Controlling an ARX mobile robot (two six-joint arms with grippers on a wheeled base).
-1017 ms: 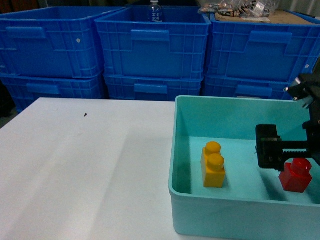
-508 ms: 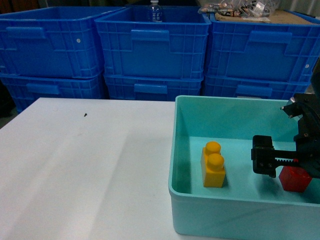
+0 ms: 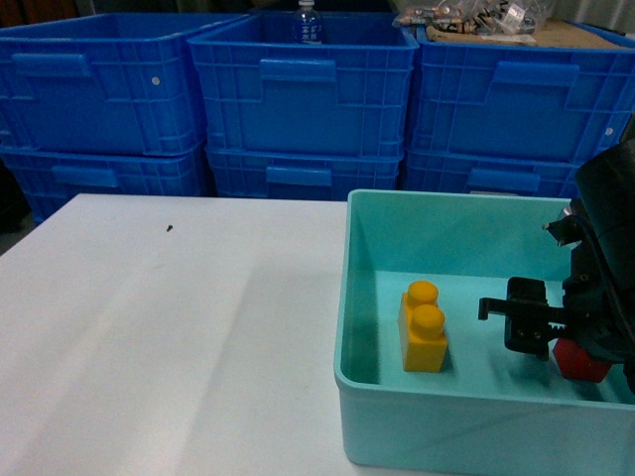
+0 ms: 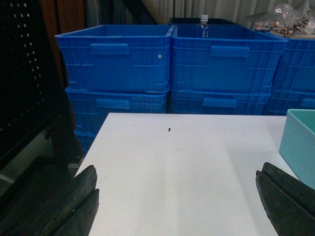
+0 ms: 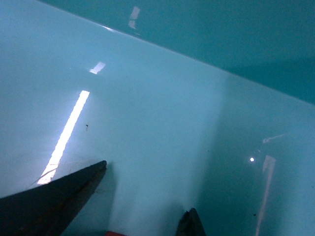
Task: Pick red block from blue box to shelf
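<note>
The red block [image 3: 578,361] lies on the floor of the blue box [image 3: 476,416], at its right end, mostly covered by my right gripper [image 3: 562,343]. In the right wrist view that gripper [image 5: 145,189] is open, its dark fingertips [image 5: 74,187] spread low over the blue floor, and a sliver of the red block [image 5: 116,233] shows between them at the bottom edge. My left gripper [image 4: 177,196] hangs open above the white table [image 4: 187,162], holding nothing. The shelf is out of view.
A yellow two-stud brick [image 3: 424,327] stands in the box, left of the red block. Dark blue ribbed crates [image 3: 298,99] are stacked behind the table. A corner of the box [image 4: 300,142] sits right of the left gripper, a dark perforated panel [image 4: 24,59] to its left.
My right gripper has dropped lower into the box and shifted left, so it now straddles the red block and hides its stud. The bricks have not moved.
</note>
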